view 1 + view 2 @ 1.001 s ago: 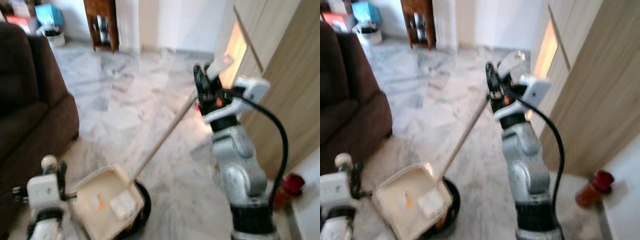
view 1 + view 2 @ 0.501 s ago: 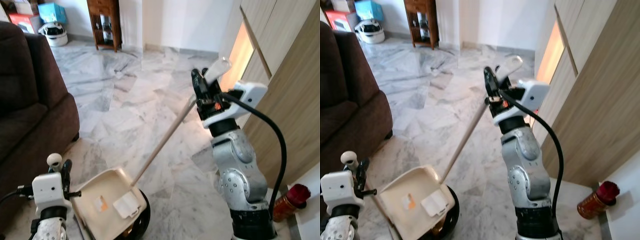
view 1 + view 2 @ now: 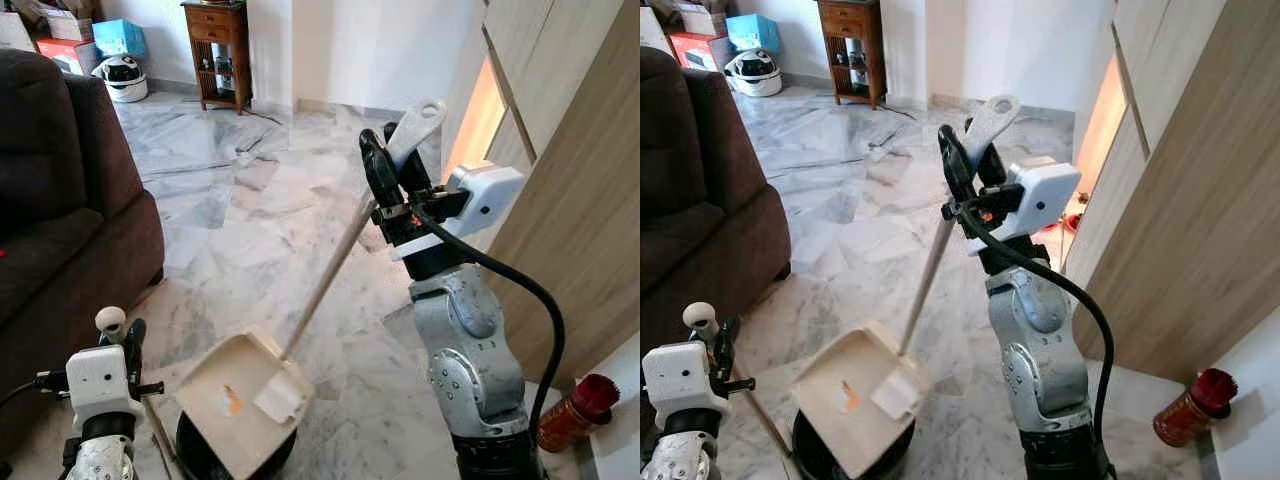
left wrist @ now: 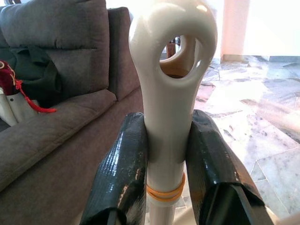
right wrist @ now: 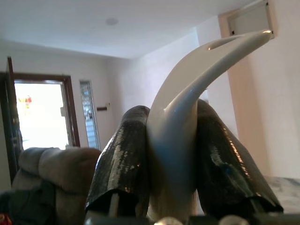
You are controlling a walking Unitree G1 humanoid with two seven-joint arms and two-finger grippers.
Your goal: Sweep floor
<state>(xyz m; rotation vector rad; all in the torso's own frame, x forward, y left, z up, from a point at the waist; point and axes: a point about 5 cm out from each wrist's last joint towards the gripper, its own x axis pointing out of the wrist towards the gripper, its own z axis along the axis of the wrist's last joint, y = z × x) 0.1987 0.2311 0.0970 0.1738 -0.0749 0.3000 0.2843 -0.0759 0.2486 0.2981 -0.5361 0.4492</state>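
Clamping the broom handle (image 4: 171, 93) low beside the sofa (image 3: 60, 210), the left gripper (image 4: 168, 159) waits; the dustpan (image 3: 245, 400) has swung leftward over what is probably a black bin, right gripper (image 3: 392, 180) clenching its handle, likely lining up to empty it.

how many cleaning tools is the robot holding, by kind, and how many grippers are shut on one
Dustpans: 1, the cream dustpan, its long handle held by the right gripper.
Brooms: 1, the broom with a cream handle, held by the left gripper.
Grippers shut on a tool: 2.
Total tools: 2.
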